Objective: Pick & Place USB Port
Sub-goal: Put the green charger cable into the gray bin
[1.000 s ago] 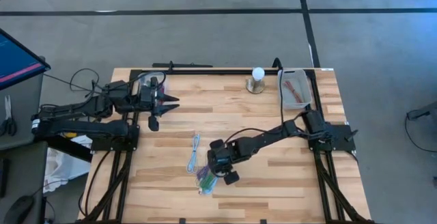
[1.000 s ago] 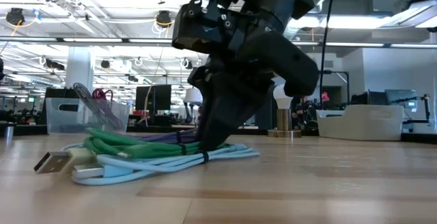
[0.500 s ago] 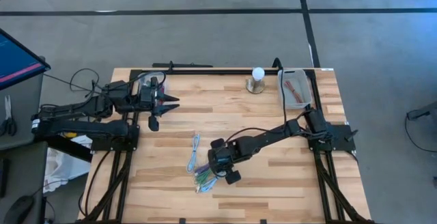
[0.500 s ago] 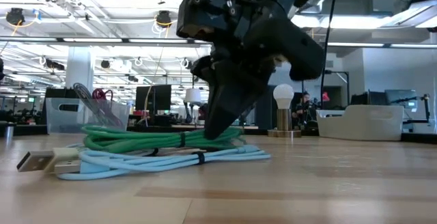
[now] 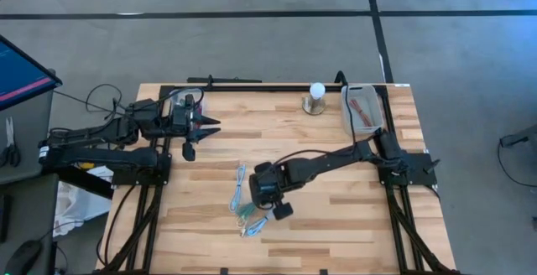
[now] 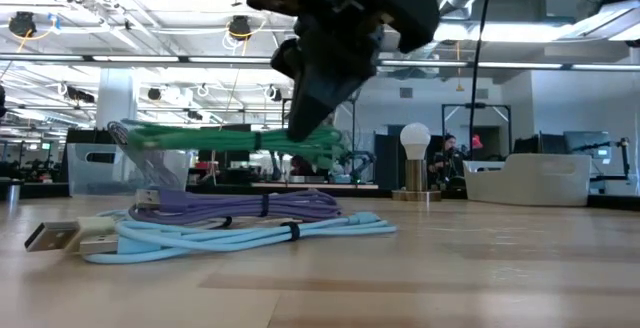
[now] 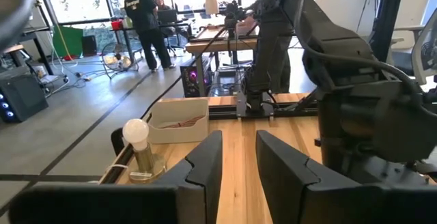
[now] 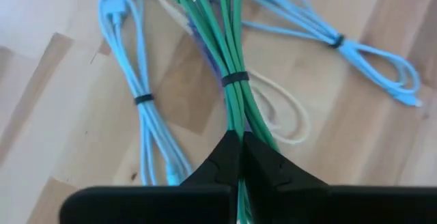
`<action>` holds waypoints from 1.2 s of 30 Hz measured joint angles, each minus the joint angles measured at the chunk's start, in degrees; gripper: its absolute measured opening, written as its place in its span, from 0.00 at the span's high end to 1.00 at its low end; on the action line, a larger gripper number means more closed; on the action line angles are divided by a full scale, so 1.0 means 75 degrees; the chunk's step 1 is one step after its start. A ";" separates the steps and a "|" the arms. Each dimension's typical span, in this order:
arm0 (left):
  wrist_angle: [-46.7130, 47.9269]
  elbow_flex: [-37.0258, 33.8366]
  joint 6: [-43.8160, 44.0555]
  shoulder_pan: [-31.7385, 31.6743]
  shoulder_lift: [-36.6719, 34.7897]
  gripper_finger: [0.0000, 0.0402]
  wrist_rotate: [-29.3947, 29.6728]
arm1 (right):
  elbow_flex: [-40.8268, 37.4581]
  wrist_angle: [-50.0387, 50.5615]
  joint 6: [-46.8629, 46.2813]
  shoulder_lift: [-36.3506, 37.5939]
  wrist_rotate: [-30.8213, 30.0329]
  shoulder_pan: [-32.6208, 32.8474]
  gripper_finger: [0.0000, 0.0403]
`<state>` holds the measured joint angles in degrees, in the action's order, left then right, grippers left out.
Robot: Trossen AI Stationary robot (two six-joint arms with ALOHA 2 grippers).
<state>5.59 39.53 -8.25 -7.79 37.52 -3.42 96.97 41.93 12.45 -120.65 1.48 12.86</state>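
Lifting off the wood, the right gripper [image 6: 318, 103] has its fingers pinched tight on the green cable [image 6: 240, 140], which hangs clear above the table [image 5: 336, 216] in the low view. In the high view that gripper [image 5: 254, 204] sits at table centre, a touch toward six o'clock, with the bundle [image 5: 248, 216] trailing from it toward seven o'clock. Its long axis runs straight ahead of the fingers in the right wrist view, green cable [image 8: 231, 53] tied midway by a black band. Which end carries the plugs I cannot tell. Below it the purple cable [image 6: 240, 205] and a blue cable [image 6: 240, 236] lie on the wood; another blue cable [image 5: 238, 187] lies at the gripper's nine o'clock. The bin [image 5: 362, 110] waits at the table's one o'clock corner, near the bulb [image 5: 316, 92], so the carry likely runs that way, and the right arm is the nearer one. The left gripper [image 5: 199, 135] idles partly open, holding nothing, at ten o'clock.
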 joint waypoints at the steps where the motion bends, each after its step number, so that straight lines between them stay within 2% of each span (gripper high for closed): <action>1: -0.0001 0.0000 0.0000 0.0000 0.0000 0.78 0.0000 | 0.0068 0.0083 0.0001 0.0001 0.0000 -0.0056 1.00; 6: 0.0002 0.0000 0.0000 0.0000 0.0000 0.78 0.0000 | 0.0259 0.0555 -0.0050 0.0002 -0.0046 -0.0342 1.00; 13: 0.0022 0.0000 0.0000 0.0000 0.0000 0.78 0.0000 | 0.0245 0.0606 0.0048 0.0049 -0.1077 -0.0460 1.00; 23: 0.0265 -0.0006 -0.0001 0.0000 -0.0003 0.78 0.0002 | 0.0125 0.0543 0.0134 0.1075 -0.1211 -0.0647 1.00; 29: 0.0360 -0.0009 -0.0003 0.0000 0.0000 0.78 0.0000 | -0.1160 0.0101 -0.0336 0.2389 -0.1821 -0.0904 1.00; 36: 0.0343 -0.0009 -0.0091 0.0000 0.0003 0.78 0.0000 | -0.3159 -0.0433 -0.1116 0.4504 -0.2734 -0.1275 1.00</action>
<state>8.16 39.46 -8.93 -7.79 37.54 -3.42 73.28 38.69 4.08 -86.87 -19.03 3.30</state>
